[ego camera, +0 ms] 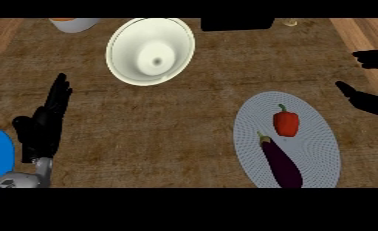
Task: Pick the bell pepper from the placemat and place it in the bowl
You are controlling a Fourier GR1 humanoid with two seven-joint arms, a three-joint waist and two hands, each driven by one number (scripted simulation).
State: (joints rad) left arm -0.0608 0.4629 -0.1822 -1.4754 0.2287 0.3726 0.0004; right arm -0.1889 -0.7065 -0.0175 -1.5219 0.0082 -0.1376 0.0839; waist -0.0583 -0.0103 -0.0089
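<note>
Bell pepper [286, 123] on placemat [317, 125] beside eggplant [282, 164] | bowl [150, 51] apart | left hand [44, 120] fingers released | right hand [360, 97] fingers spread, grasping nothing

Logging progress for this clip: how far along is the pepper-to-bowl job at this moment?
Nothing looks done yet. The bell pepper lies on the placemat beside an eggplant, and the bowl holds nothing. Neither hand holds anything: the right hand shows open at the view's right edge, near the placemat; the left hand rests open at the left. Grasping, carrying and placing all remain.
</note>
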